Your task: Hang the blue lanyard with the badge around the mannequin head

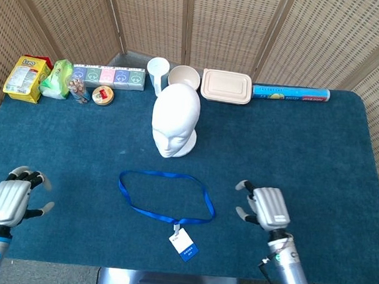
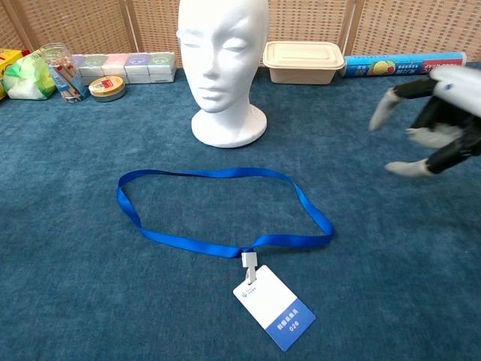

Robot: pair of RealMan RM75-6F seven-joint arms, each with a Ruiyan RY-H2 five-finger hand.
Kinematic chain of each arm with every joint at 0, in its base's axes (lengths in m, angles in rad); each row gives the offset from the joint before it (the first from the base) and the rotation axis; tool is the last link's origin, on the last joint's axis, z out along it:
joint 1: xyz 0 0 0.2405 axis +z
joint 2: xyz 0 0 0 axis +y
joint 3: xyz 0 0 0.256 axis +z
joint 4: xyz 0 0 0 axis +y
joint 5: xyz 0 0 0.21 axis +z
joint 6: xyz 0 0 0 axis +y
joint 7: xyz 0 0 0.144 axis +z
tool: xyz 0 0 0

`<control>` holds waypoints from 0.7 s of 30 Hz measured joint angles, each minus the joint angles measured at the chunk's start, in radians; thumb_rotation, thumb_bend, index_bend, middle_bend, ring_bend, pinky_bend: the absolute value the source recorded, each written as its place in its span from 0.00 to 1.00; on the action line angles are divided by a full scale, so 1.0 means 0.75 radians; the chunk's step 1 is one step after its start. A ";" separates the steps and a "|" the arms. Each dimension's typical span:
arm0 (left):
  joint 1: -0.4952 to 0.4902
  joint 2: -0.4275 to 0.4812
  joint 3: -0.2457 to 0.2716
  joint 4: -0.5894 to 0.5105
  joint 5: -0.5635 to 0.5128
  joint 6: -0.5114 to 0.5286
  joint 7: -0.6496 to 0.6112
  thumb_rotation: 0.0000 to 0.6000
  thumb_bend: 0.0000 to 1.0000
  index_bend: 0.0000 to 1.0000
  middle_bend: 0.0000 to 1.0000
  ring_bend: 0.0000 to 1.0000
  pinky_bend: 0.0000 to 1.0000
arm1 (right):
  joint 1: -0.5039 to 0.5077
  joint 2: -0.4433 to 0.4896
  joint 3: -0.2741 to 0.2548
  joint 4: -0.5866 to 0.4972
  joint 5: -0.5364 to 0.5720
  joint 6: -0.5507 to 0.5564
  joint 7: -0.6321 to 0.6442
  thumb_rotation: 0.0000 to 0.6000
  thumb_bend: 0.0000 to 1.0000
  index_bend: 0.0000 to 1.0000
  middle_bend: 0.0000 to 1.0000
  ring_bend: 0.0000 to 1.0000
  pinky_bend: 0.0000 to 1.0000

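Blue lanyard lies flat on the bench; both hands spread and holding nothing.

The blue lanyard point(image 1: 166, 196) forms a loose loop at the bench's middle, its badge point(image 1: 184, 244) trailing at 5 o'clock, with the mannequin head point(image 1: 175, 120) upright at 12 o'clock of the loop, apart from it. The right hand point(image 1: 265, 208) hovers just off the loop's 3 o'clock side, fingers splayed, touching nothing. The left hand point(image 1: 12, 200) sits well apart at 9 o'clock, fingers also spread. Behind the head, along the blue bench point(image 1: 295, 151), stand a white cup point(image 1: 158, 73), bowl point(image 1: 184, 77), lidded container point(image 1: 226, 86) and wrap roll point(image 1: 290, 94).
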 measured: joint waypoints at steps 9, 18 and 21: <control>-0.066 -0.013 -0.034 0.004 -0.045 -0.047 0.026 0.99 0.19 0.51 0.41 0.34 0.18 | 0.077 -0.183 0.008 0.058 0.105 0.011 -0.241 1.00 0.29 0.38 0.96 1.00 1.00; -0.121 -0.033 -0.048 0.023 -0.088 -0.092 0.042 0.99 0.19 0.50 0.41 0.34 0.18 | 0.143 -0.369 0.038 0.134 0.275 0.065 -0.431 1.00 0.29 0.38 0.96 1.00 1.00; -0.136 -0.041 -0.049 0.031 -0.101 -0.103 0.044 0.99 0.19 0.50 0.41 0.34 0.18 | 0.169 -0.413 0.055 0.169 0.321 0.069 -0.463 1.00 0.29 0.38 0.96 1.00 1.00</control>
